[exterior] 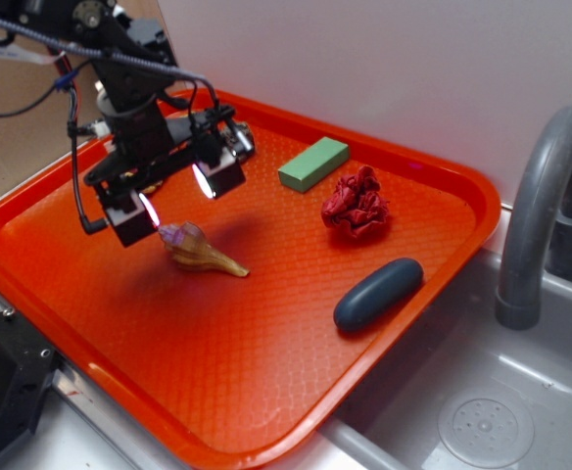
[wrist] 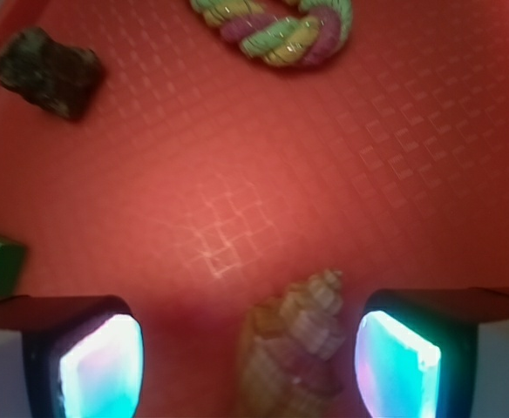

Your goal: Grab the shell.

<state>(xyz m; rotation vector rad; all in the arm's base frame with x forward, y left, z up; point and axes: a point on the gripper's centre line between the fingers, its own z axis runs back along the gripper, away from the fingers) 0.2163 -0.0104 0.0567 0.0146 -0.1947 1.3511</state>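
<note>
The shell is a tan spiral conch with a pointed tail, lying on the orange tray left of centre. In the wrist view the shell lies between my two glowing pads, nearer the right pad than the left pad. My gripper hovers just above the shell's blunt end, open, with neither pad touching it. From the wrist camera the gripper frames the shell, whose tail runs out of the bottom of the frame.
On the tray lie a green block, a crumpled red cloth and a dark blue oblong. The wrist view shows a dark rock and braided rope ahead. A sink and grey faucet stand right.
</note>
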